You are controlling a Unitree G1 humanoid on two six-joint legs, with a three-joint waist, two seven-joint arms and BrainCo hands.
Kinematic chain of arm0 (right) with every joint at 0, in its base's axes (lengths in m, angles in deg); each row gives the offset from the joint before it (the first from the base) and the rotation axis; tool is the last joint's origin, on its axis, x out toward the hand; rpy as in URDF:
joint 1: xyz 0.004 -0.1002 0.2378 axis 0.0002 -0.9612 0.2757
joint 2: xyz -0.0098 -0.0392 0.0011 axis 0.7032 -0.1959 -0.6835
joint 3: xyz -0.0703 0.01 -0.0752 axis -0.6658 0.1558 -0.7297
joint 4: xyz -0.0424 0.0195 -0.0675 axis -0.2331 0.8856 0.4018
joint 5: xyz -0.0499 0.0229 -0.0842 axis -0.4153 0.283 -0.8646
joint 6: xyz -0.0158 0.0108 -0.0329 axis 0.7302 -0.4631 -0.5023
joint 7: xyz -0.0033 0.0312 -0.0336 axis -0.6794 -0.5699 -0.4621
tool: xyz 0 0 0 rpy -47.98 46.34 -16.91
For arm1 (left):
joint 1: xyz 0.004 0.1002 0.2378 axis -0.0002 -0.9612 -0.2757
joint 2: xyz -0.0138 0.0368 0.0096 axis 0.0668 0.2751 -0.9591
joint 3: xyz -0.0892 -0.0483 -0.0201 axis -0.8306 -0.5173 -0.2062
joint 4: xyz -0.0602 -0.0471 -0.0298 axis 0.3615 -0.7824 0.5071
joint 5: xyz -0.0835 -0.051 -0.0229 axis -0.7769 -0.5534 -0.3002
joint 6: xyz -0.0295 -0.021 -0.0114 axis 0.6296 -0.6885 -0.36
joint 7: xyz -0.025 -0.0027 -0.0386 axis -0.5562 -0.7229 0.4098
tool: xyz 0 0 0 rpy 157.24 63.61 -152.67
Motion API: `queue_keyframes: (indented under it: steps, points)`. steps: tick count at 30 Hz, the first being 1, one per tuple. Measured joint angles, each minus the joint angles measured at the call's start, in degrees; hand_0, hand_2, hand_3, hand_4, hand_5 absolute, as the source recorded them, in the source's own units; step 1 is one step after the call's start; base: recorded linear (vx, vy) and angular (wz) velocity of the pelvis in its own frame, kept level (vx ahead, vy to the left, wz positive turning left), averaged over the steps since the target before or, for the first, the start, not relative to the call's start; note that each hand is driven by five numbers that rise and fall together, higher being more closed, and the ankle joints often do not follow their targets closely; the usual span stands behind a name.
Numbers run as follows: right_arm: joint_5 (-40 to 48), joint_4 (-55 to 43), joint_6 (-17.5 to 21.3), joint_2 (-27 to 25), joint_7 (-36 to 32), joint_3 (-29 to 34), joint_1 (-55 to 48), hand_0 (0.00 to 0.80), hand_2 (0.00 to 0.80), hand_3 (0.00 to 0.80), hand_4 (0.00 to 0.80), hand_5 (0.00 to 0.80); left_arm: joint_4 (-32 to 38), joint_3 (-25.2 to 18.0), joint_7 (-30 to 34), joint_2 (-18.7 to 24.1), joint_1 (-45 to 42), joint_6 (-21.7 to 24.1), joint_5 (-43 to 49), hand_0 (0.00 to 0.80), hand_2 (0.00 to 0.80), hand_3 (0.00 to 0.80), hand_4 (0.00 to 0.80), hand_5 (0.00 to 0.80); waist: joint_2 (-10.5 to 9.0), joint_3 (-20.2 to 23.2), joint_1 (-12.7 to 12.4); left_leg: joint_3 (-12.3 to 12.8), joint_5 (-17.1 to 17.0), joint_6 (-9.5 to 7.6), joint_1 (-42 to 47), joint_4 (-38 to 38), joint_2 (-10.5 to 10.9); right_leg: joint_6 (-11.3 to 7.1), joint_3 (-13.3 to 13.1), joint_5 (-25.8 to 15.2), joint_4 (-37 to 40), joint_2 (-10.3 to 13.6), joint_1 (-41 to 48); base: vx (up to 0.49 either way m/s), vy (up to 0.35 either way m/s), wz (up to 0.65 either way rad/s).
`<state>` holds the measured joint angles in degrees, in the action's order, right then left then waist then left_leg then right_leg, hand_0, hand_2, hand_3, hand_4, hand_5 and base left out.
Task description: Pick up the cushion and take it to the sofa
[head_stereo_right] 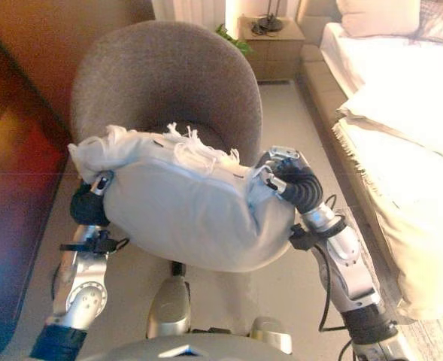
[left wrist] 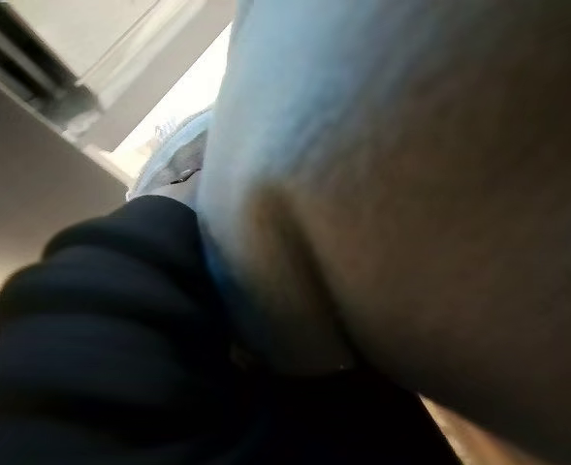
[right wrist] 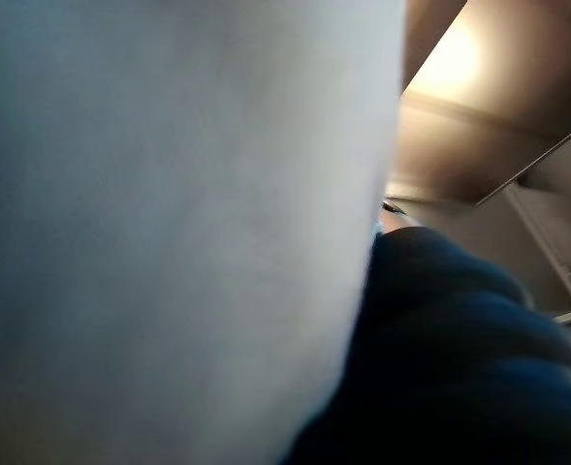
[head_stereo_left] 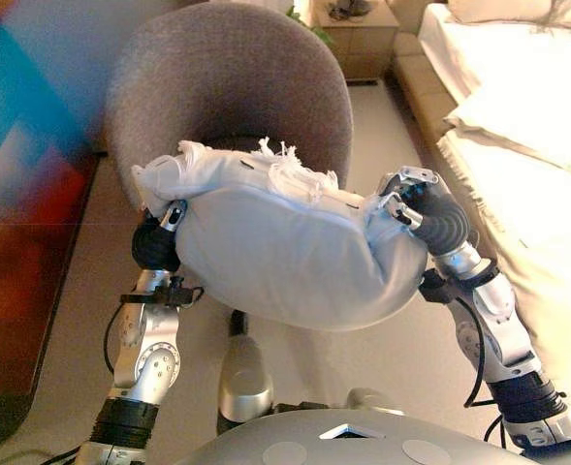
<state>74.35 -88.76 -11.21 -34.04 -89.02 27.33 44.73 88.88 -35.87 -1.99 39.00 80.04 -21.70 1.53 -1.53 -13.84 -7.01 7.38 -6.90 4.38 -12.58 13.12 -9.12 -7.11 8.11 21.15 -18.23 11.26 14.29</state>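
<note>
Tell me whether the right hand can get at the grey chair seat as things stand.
Probably not: the right robot hand is pressed on the white cushion, held between both hands, which hangs in front of the grey chair and covers its seat.

The cushion [head_stereo_left: 275, 257] hides most of the left hand [head_stereo_left: 159, 240], so its fingers cannot be read; it also covers the armchair [head_stereo_left: 229, 87] seat. Both wrist views show mostly cushion cloth and dark cover; the bed [head_stereo_left: 527, 126] runs off the edge.
</note>
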Motion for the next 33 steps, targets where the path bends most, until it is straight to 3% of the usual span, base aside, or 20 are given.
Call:
queue_keyframes:
  steps: [2,5,7,10,12,14,16,18,19,21,24,29,33]
  points:
    - [0.07,-0.93,-0.03,3.71,0.41,0.99,-1.12,0.800,0.800,0.800,0.800,0.800,0.00,-0.18,0.23,0.13,0.41,-0.27,0.15,0.800,0.800,0.800,0.800,0.800,-2.81,1.03,-0.30,0.42,3.03,-1.64,-0.03,2.66,4.49,-1.98,2.43,-2.30,-2.63,4.94,0.35,0.574,0.250,0.32]
    - [-0.92,-1.75,0.44,6.49,1.79,0.95,-1.89,0.800,0.800,0.800,0.800,0.800,0.14,-0.81,0.54,0.41,0.55,-0.48,0.14,0.800,0.800,0.800,0.800,0.800,-4.83,2.84,-0.14,2.61,6.39,-4.12,0.01,4.52,7.77,-1.98,1.18,-8.55,-7.06,6.92,0.10,0.476,0.150,0.72]
    - [-1.83,-1.75,0.90,6.85,2.94,0.94,-3.05,0.800,0.800,0.800,0.800,0.800,0.15,-1.05,0.89,1.44,1.11,-1.07,0.06,0.800,0.800,0.800,0.800,0.800,-5.28,3.34,-0.05,1.79,6.56,-5.97,2.12,0.64,9.04,-2.62,-1.54,-12.96,-12.65,6.08,-2.23,0.385,0.102,0.83]
    - [-3.71,-1.58,0.91,6.96,4.79,0.96,-2.58,0.800,0.800,0.800,0.800,0.800,0.24,-2.96,1.47,2.43,1.13,-1.28,-0.58,0.800,0.800,0.800,0.800,0.800,-4.51,3.73,-0.61,0.43,5.40,-6.24,6.98,-6.48,8.87,-1.96,0.23,-9.70,-14.75,3.88,-9.07,0.311,0.033,0.25]
    - [-3.73,-1.19,0.92,6.13,6.58,1.08,-2.99,0.800,0.800,0.800,0.800,0.800,0.95,-3.23,2.32,2.19,1.36,-1.86,-0.96,0.800,0.800,0.800,0.800,0.800,-2.71,3.84,1.24,-1.97,4.28,-6.06,9.16,-9.92,7.80,-1.06,2.09,-7.98,-10.38,0.90,-13.66,0.272,0.010,0.42]
    - [-3.71,-1.18,1.11,5.25,7.66,1.41,-3.84,0.800,0.800,0.800,0.800,0.800,1.02,-2.75,3.52,2.09,1.37,-2.38,-1.01,0.800,0.800,0.800,0.800,0.800,-2.02,4.08,3.14,-4.37,4.24,-6.04,10.37,-11.33,6.96,-0.23,2.67,-9.00,-3.74,-0.88,-17.14,0.259,-0.049,0.65]
    - [-3.64,-1.06,1.57,5.05,8.54,2.16,-4.24,0.800,0.800,0.800,0.800,0.800,0.98,-1.33,3.94,2.23,1.50,-3.02,-1.02,0.800,0.800,0.800,0.800,0.800,-2.40,4.32,4.84,-6.77,3.93,-5.16,10.50,-11.63,6.71,-0.39,2.22,-13.78,4.37,-0.94,-19.95,0.299,-0.130,0.83]
    - [-3.61,-0.67,2.28,4.85,9.26,3.33,-4.18,0.800,0.800,0.800,0.800,0.800,0.95,0.50,4.10,2.32,1.56,-3.37,-1.01,0.800,0.800,0.800,0.800,0.800,-3.61,4.92,6.01,-9.49,4.56,-3.33,9.82,-11.44,6.79,-0.54,-0.07,-21.65,13.05,-0.93,-20.22,0.334,-0.182,0.95]
    - [-3.57,0.62,2.49,4.52,9.69,4.10,-4.15,0.800,0.800,0.800,0.800,0.800,0.78,1.76,4.11,1.95,1.53,-4.11,-0.94,0.800,0.800,0.800,0.800,0.800,-3.75,5.09,6.46,-9.76,4.61,-2.89,10.08,-11.68,6.02,1.27,0.19,-24.97,15.20,-1.96,-18.00,0.259,-0.150,0.89]
    - [-3.18,3.04,2.45,3.35,10.30,6.04,-3.79,0.800,0.800,0.800,0.800,0.800,0.81,4.74,4.16,1.48,0.92,-4.55,-0.50,0.800,0.800,0.800,0.800,0.800,-2.62,5.52,5.99,-8.05,5.08,-2.44,11.52,-11.54,3.97,2.64,1.68,-24.00,15.66,-3.99,-16.37,0.264,-0.140,0.43]
    - [-2.37,3.22,2.35,3.21,10.27,7.02,-3.67,0.800,0.800,0.800,0.800,0.800,0.85,5.01,4.15,1.09,-0.50,-4.89,0.24,0.800,0.800,0.800,0.800,0.800,-1.42,5.97,6.13,-7.34,5.28,-1.16,13.08,-12.70,2.28,3.56,1.93,-22.90,15.05,-5.80,-15.77,0.280,-0.145,-0.04]
    - [-1.30,3.15,1.55,3.79,9.14,6.73,-3.94,0.800,0.800,0.800,0.800,0.800,0.89,4.44,3.75,0.93,-0.75,-5.64,0.28,0.800,0.800,0.800,0.800,0.800,-0.75,6.26,6.43,-4.78,5.47,2.18,16.28,-14.63,2.00,2.97,0.43,-22.87,16.54,-5.98,-14.00,0.229,-0.155,-0.20]
    - [-1.15,3.29,-0.14,3.78,7.76,5.31,-3.94,0.800,0.800,0.800,0.800,0.800,0.90,3.06,2.06,1.20,-0.75,-5.57,0.29,0.800,0.800,0.800,0.800,0.800,-0.70,6.30,6.29,-4.44,5.81,1.85,16.86,-13.83,2.60,2.36,-0.05,-22.29,16.33,-5.39,-13.57,0.191,-0.198,-0.07]
